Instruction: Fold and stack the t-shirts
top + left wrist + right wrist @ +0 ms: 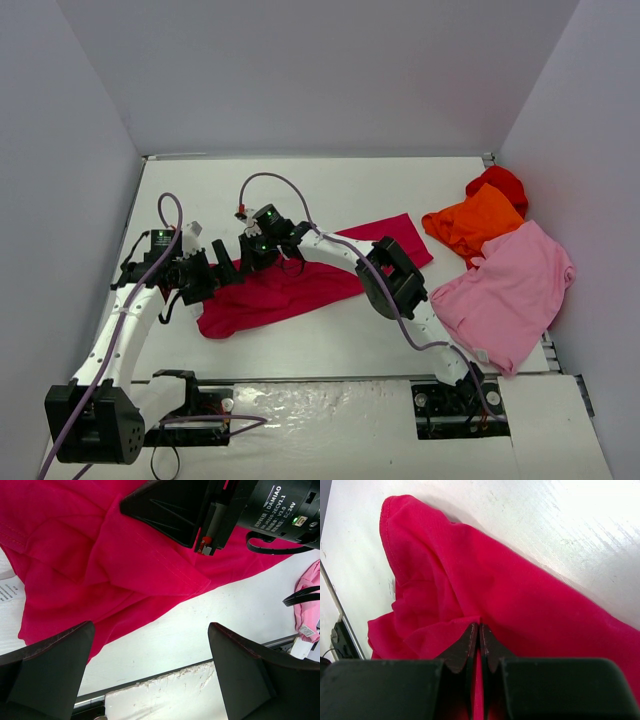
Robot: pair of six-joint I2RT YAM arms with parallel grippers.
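Observation:
The crimson-magenta t-shirt (300, 285) lies crumpled and stretched across the middle of the table. My right gripper (252, 262) is at its left part, shut on a pinched fold of the cloth (520, 590); the jaws (480, 640) stand closed with red fabric between them. My left gripper (226, 271) is just to the left, open wide and empty, hovering over the shirt's near edge (100, 555) and bare table (150, 675). The light pink t-shirt (510, 290), the orange one (475, 222) and the bright red one (500, 183) lie bunched at the right side.
White walls close in the table on the left, back and right. The table's chipped near edge (165, 680) runs under my left gripper. A white label (10, 587) pokes out beside the crimson shirt. The right arm's body (260, 505) hangs close above the left gripper.

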